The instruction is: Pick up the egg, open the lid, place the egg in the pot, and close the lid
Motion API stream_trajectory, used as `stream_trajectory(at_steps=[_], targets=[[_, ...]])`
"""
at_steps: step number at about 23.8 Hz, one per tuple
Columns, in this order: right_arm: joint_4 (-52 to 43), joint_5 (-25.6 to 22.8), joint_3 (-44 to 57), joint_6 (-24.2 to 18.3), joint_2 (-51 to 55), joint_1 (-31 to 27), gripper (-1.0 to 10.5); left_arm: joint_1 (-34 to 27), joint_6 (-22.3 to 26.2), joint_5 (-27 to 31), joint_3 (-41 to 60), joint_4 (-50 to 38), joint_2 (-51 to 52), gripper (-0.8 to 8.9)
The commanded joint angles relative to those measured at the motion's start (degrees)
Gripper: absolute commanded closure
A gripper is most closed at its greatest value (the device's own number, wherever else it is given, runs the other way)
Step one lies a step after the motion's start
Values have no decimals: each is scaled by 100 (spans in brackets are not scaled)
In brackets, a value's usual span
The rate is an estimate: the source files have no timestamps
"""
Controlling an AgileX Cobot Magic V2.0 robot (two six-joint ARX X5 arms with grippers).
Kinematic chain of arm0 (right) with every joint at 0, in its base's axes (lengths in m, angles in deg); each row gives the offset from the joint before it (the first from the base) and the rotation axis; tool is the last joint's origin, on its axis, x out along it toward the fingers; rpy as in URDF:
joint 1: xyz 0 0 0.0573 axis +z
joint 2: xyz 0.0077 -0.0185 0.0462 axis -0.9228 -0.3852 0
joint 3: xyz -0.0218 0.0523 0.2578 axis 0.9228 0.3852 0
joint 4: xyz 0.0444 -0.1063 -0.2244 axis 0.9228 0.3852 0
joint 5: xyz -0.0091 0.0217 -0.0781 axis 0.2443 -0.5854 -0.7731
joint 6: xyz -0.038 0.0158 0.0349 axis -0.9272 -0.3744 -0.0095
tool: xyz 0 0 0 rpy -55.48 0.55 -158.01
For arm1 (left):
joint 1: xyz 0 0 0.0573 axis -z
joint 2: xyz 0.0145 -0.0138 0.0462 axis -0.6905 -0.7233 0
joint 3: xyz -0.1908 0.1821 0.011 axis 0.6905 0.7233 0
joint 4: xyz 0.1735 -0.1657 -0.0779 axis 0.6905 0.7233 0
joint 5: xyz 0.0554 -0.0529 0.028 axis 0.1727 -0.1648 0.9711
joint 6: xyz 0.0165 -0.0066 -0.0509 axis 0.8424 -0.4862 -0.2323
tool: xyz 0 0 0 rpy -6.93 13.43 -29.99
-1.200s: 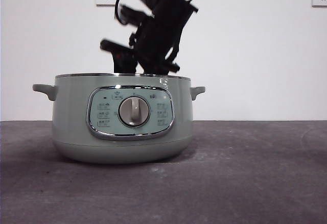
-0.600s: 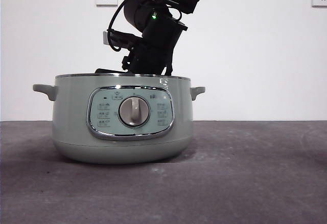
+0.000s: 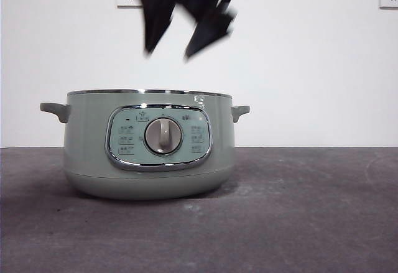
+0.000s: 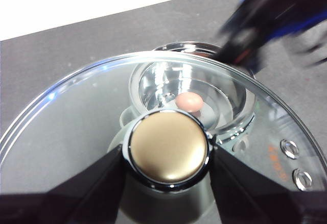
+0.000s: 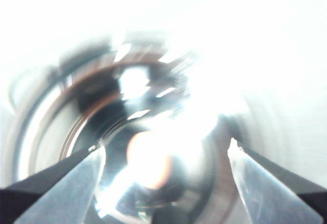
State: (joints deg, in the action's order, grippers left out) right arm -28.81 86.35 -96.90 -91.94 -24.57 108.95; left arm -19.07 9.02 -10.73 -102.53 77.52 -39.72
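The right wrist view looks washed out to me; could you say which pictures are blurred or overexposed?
Right wrist view: overexposed and smeared, the egg only a pale orange blob. Front view: the pot is sharp, the right gripper above it motion-blurred. Left wrist view: the lid is sharp, the other arm streaked.

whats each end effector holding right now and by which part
Left end effector grips the round glass lid by its knob. Right end effector, open above the pot, holds nothing.
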Motion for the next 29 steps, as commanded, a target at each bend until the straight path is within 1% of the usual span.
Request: stream_trajectory(at_steps=[1, 3, 8, 10, 19, 22, 29], targets=[[396, -74, 11, 264, 859, 9, 536, 9, 4, -184, -39, -612, -332, 822], [883, -76, 11, 385, 1700, 9, 536, 20, 35, -444, -39, -1137, -850, 822], [1768, -59, 11, 522, 3182, 9, 536, 59, 142, -452, -39, -2170, -2166, 822], [1976, -57, 11, 586, 3515, 9, 536, 57, 146, -450, -39, -2496, -2549, 822], [2662, -61, 11, 697, 4542, 9, 536, 210, 140, -514, -39, -3720, -3832, 822], [2833, -72, 11, 721, 4717, 9, 536, 214, 140, -570, -39, -3956, -4153, 822], [3008, -79, 11, 728, 4907, 9, 536, 286, 136, -564, -39, -4199, -4612, 822]])
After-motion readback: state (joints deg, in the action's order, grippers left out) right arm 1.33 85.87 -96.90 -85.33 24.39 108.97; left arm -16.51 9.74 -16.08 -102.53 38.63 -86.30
